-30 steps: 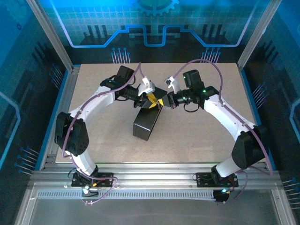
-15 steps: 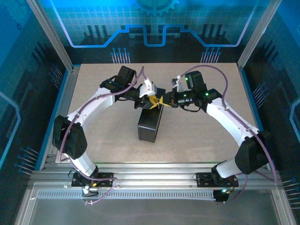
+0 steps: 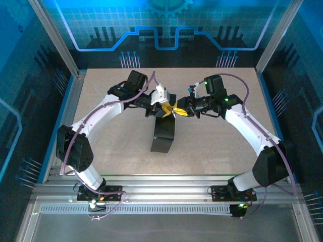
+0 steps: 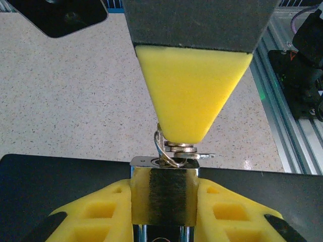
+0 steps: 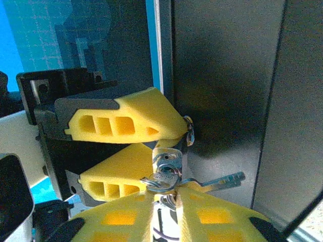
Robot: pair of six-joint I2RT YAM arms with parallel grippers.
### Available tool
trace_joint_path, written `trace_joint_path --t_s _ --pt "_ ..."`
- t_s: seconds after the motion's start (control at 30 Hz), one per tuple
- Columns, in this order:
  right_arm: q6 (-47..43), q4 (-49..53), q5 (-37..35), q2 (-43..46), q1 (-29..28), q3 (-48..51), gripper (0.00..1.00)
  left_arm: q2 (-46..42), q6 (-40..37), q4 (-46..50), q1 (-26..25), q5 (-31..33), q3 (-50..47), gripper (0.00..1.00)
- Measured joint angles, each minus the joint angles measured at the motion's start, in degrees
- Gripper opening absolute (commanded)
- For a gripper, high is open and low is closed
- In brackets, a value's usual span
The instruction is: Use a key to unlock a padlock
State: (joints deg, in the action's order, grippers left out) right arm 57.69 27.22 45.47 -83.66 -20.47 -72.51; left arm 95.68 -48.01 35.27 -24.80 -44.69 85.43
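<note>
The small silvery padlock (image 4: 164, 194) is clamped between the yellow fingers of my left gripper (image 4: 164, 201), keyhole end facing away from that camera. The key (image 4: 181, 147) sits in the keyhole, with a ring and a spare key (image 5: 222, 180) hanging off it. My right gripper (image 5: 168, 194) meets it head-on. Its fingers stand slightly apart, and the key's head (image 5: 164, 179) lies across their tips. From above, the left gripper (image 3: 164, 108) and right gripper (image 3: 177, 110) touch tip to tip over the far end of the dark box (image 3: 164, 136).
The dark box lies lengthwise toward the near edge on the speckled tabletop (image 3: 227, 146). Aluminium frame rails (image 3: 161, 194) run along the table's near edge. Both arms arch inward from their bases.
My right gripper has turned where it meets the left one at the padlock. The box has swung from a slant to nearly straight. The left gripper has barely shifted.
</note>
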Motion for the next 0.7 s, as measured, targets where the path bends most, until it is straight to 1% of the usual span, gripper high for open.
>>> trace_joint_path --t_s 0.17,0.33,0.4,0.47,0.53,0.6,0.7 --pt "-4.5 3.7 -1.6 -0.5 1.2 -5.0 0.27 0.0 -0.2 1.2 -0.2 -3.2 0.0 0.0" --pt "-16.3 8.0 -2.4 -0.5 4.6 -9.8 0.27 0.4 -0.5 4.2 0.3 -7.0 0.8 0.0" --pt "-23.8 9.1 -2.5 -0.5 5.4 -10.4 0.3 0.7 -0.6 5.3 0.7 -8.3 1.6 0.0" --pt "-32.5 9.9 -2.4 -0.5 5.2 -10.4 0.36 0.9 -0.6 5.8 1.0 -9.2 2.0 0.0" --pt "-41.2 9.4 -2.4 -0.1 4.8 -9.4 0.4 1.0 -0.7 6.4 1.3 -9.8 2.3 0.0" --pt "-50.0 7.0 -2.4 1.9 4.5 -5.6 0.42 1.2 -1.0 7.2 1.4 -10.6 2.3 0.0" --pt "-60.2 1.2 -2.1 6.3 4.3 2.4 0.44 1.9 -1.8 9.2 1.4 -11.4 3.3 0.0"
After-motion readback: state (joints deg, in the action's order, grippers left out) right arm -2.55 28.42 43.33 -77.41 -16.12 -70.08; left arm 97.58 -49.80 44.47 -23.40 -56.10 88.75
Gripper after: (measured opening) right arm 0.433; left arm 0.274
